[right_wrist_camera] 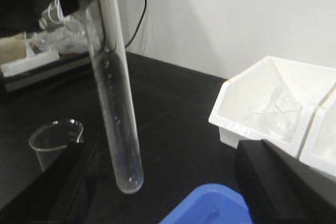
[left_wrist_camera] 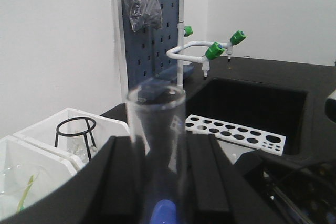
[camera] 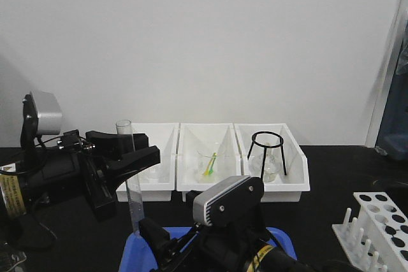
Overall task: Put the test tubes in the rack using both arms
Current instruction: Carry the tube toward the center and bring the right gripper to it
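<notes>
Left gripper [camera: 127, 151] fingers clamp one test tube [camera: 132, 189] upright, clear of the tabletop [camera: 331, 176]. Right gripper [right_wrist_camera: 168, 182] fingers are spread open either side of its lower end, gripping nothing. The rack [camera: 382, 221] stands well apart and looks unfilled. Handover and insertion remain.

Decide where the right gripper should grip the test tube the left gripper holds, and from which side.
Likely the bare lower half of the test tube, approached from the side, a finger each side: the left gripper clamps its top, it hangs nearly upright, and the right gripper is open by its round end.
</notes>
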Robot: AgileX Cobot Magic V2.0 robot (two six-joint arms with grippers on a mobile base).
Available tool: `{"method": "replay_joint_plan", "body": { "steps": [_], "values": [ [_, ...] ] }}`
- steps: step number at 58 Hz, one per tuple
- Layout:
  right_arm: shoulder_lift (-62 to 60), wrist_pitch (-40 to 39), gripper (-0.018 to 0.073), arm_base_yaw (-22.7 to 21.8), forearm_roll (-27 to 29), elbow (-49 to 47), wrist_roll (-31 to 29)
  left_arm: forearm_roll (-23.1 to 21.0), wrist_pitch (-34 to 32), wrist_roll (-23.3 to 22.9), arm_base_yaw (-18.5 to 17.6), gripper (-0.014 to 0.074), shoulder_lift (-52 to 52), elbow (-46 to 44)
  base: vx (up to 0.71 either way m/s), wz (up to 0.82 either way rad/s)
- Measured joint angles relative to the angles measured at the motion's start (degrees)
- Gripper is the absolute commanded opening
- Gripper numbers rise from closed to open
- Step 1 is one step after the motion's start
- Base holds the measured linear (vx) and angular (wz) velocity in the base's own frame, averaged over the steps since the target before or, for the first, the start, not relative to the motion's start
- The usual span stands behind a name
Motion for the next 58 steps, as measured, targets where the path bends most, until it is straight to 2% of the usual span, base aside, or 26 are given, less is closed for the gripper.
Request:
{"method": "replay_joint_plan", "body": {
  "steps": [12,25,36,58],
  "values": [
    [1.24,-2.72,0.0587,0.00,0.00,0.00,0.82,2.90,-0.41,-2.37,-0.66,-0.0020,0.00,-0.02,0.00,0.00],
    [1.72,-2.46,0.0587,0.11,-0.93,0.00,1.30,4.60,0.40,-3.25,-5.24,-0.0018,1.29,-0.13,0.00,0.00],
    [1.72,-1.66,0.0587,0.11,-1.07,0.00,2.17,4.86,0.67,-3.31,-7.69,-0.0018,2.76,-0.13,0.00,0.00],
    [1.72,-0.59,0.0567,0.11,-1.18,0.00,2.29,6.64,0.61,-3.73,-9.24,-0.0018,3.36,-0.13,0.00,0.00]
  ]
}}
